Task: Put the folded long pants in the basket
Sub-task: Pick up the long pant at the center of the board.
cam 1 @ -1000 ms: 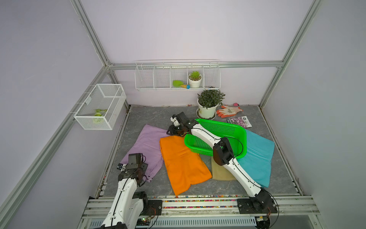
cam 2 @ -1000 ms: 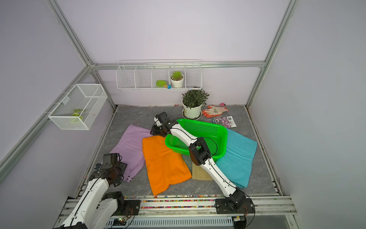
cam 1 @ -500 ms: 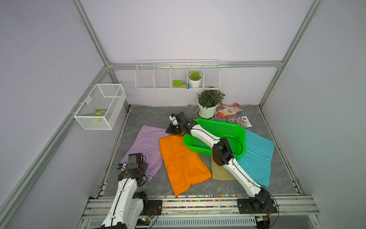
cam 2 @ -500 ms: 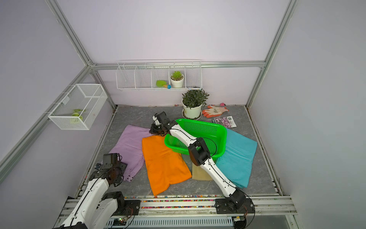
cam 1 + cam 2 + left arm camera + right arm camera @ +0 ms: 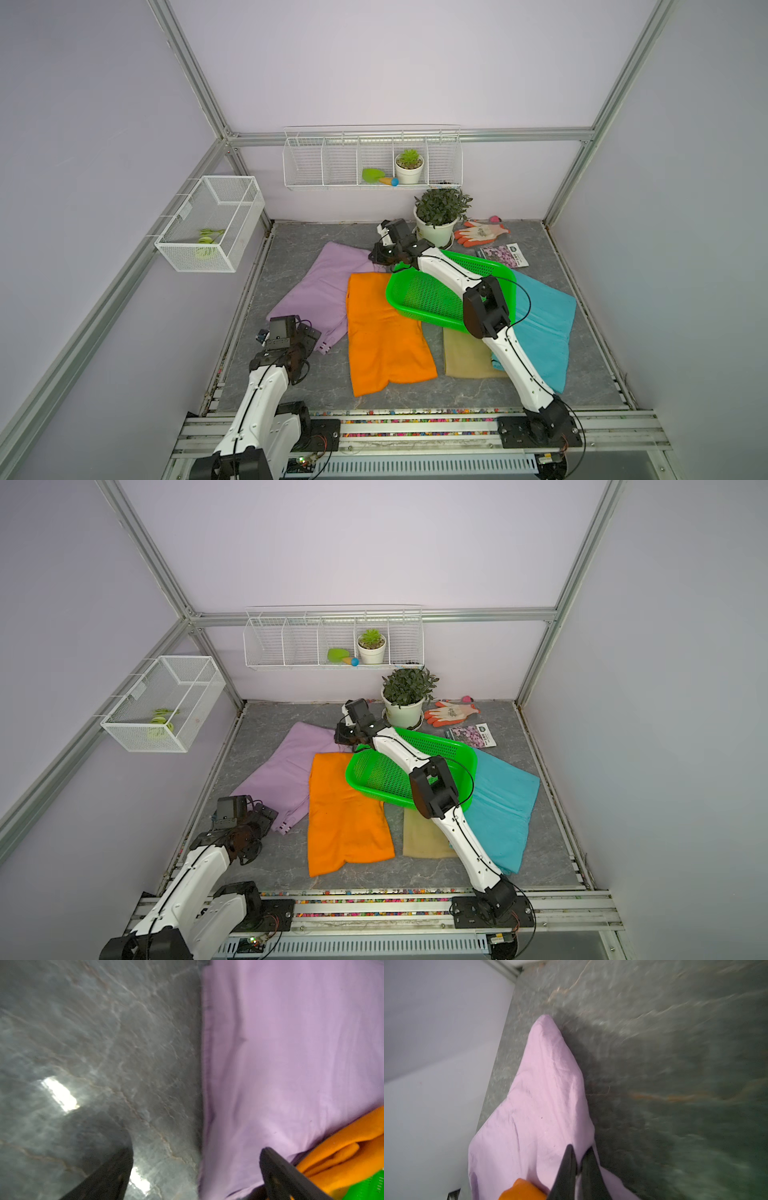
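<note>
In a top view only the lower end of the tan pants point(image 5: 465, 357) shows at lower centre-right, the rest hidden under the green basket point(image 5: 390, 293) and the right arm point(image 5: 515, 365); the basket covers the upper left edge of the teal pants point(image 5: 544, 328). In the right wrist view the right end effector point(image 5: 580, 1148) and the lilac pants point(image 5: 542, 1095) it pinches both run off the bottom edge, and the tabletop point(image 5: 675, 1064) at right is smeared by blur.
</note>
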You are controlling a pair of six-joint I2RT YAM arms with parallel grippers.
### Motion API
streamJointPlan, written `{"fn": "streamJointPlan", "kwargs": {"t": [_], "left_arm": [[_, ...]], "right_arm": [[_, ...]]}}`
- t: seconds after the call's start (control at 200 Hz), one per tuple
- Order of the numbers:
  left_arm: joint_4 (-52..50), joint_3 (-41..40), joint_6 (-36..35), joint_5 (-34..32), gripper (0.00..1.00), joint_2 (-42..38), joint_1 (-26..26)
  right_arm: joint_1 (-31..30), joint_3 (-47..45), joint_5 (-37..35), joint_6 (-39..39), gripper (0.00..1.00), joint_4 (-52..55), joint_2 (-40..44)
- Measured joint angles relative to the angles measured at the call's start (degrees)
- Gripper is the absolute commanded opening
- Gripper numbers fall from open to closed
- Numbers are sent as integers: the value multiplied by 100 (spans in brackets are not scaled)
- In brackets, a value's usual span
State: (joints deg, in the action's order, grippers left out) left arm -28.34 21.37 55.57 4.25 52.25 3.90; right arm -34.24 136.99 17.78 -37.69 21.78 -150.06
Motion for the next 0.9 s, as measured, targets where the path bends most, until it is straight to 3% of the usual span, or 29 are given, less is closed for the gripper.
{"fn": "streamJointPlan", "kwargs": {"t": [0.19, 0.425, 0.715, 0.9], "left_arm": [[372, 192, -170, 236, 100, 533, 2], [890, 922, -238, 625, 99, 1871, 33], [2015, 1572, -269, 1532, 82, 3261, 61], [2201, 1965, -339, 1703, 69, 3810, 42]], "right_arm": [[470, -22, -22, 50, 0, -48, 2], [407, -144, 13, 144, 0, -87, 2], [380, -201, 120, 175, 0, -87, 35], [378, -223, 162, 175, 0, -85, 55]]}}
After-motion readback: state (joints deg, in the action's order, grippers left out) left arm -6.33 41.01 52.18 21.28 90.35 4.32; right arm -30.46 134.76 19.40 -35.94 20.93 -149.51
